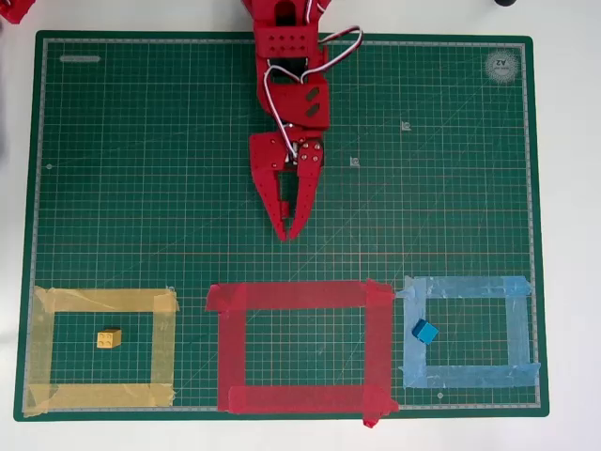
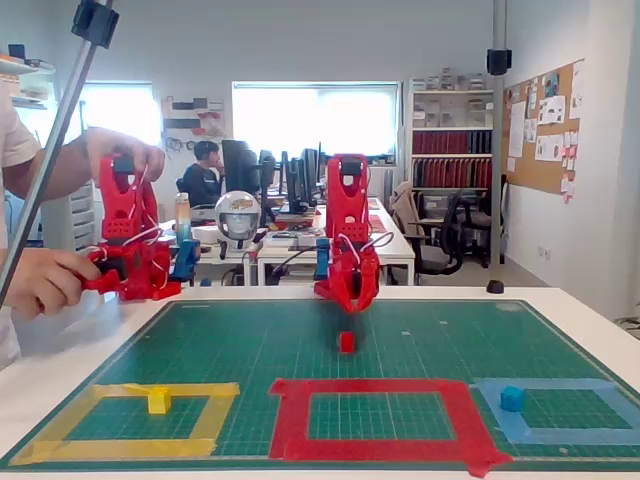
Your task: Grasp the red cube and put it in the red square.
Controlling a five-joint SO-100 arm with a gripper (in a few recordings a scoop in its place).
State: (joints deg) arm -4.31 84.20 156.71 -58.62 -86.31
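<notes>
The red cube (image 2: 346, 342) sits on the green mat, just beyond the far strip of the red square (image 2: 380, 448). My gripper (image 2: 350, 303) hangs above the cube without touching it. From overhead, the gripper (image 1: 289, 232) points toward the red square (image 1: 300, 296), its fingertips drawn together with nothing held between them, and it covers the cube from that camera. The inside of the red tape outline is bare mat.
A yellow cube (image 1: 109, 338) lies inside the yellow tape outline (image 1: 103, 301) at the left. A blue cube (image 1: 425, 331) lies inside the light blue outline (image 1: 470, 287) at the right. The green mat (image 1: 141, 141) covers most of the white table.
</notes>
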